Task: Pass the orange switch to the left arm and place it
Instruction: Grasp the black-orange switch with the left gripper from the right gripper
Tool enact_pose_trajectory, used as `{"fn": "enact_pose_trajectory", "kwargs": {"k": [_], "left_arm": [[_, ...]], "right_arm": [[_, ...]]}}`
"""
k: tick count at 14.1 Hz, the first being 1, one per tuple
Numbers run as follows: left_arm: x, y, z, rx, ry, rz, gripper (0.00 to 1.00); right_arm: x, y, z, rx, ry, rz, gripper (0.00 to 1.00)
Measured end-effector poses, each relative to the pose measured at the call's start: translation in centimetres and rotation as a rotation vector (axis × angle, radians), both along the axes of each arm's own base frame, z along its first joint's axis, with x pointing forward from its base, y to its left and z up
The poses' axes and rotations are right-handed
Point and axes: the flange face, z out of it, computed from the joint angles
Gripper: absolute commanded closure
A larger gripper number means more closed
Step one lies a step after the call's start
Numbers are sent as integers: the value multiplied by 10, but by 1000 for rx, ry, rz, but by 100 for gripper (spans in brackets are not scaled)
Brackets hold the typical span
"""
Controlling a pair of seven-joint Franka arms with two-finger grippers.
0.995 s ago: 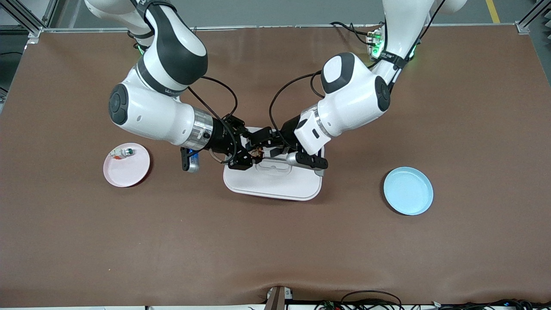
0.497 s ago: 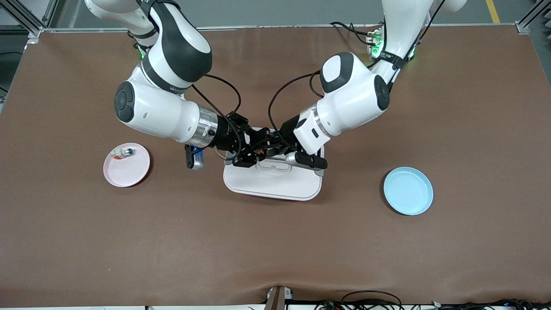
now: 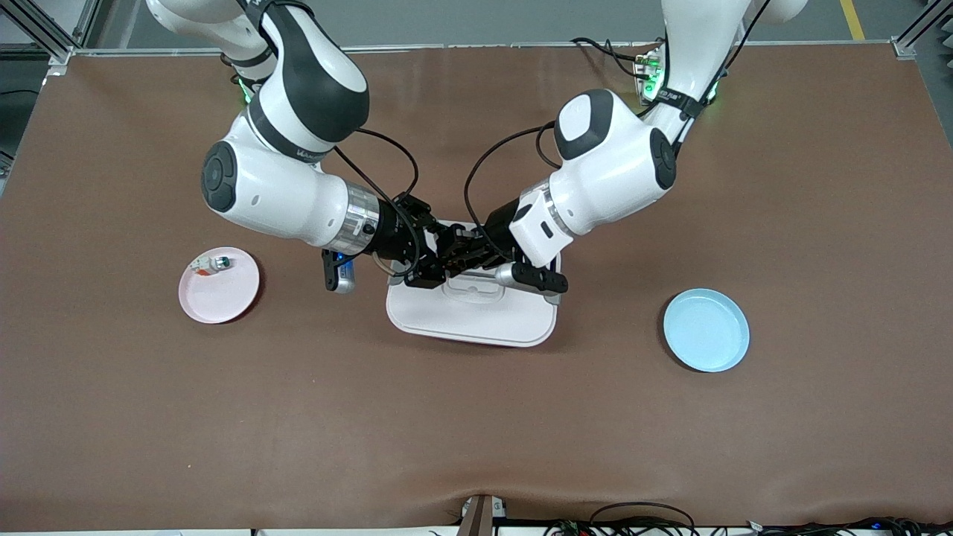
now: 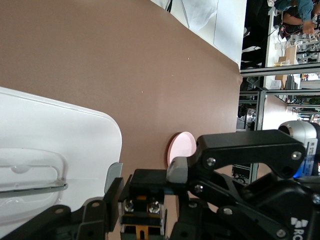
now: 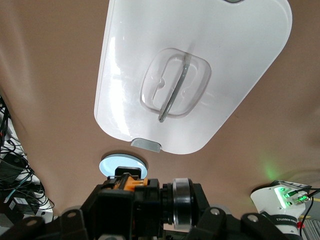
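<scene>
two large white robot arms with black joint bands meet in the air above a large white rounded-rectangular lidded box (image 3: 471, 313) with a recessed handle, at the middle of a brown table (image 3: 476, 432). the step in hand looks like the handover. the right gripper (image 3: 430, 262) is pinching the tiny black-bodied orange switch (image 5: 131, 183), whose orange part shows between its black fingers in the right wrist view. the left gripper (image 3: 463, 251) faces it, tip to tip, over the edge of the box lid that lies farther from the front camera; whether its fingers have closed on the switch cannot be told.

the next move, as a judgement, calls for a firm hold by the left gripper before the right one lets go, then a lift that stays above the lid.

a round pale blue plate (image 3: 706, 330) lies on the table toward the left arm's end, probably the destination. a round pink plate (image 3: 219, 285) lies toward the right arm's end, holding a small white piece with a green tip (image 3: 214, 263). the box itself, directly below both grippers, is the one thing in the way.
</scene>
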Motion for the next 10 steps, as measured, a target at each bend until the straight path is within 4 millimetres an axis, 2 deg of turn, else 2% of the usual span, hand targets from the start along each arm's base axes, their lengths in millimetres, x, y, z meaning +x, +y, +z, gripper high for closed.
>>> {"fn": "enact_pose_trajectory", "kwargs": {"k": [4, 7, 8, 9, 10], "left_arm": [[1, 1, -1, 1, 1, 2, 99], [1, 1, -1, 0, 2, 4, 100], [1, 1, -1, 0, 2, 4, 100], [1, 1, -1, 0, 2, 4, 100], [1, 1, -1, 0, 2, 4, 100]], "right_arm": [[1, -1, 0, -1, 0, -1, 100], [1, 0, 0, 0, -1, -2, 100], [1, 0, 0, 0, -1, -2, 79], [1, -1, 0, 0, -1, -2, 1], [1, -1, 0, 0, -1, -1, 0]]}}
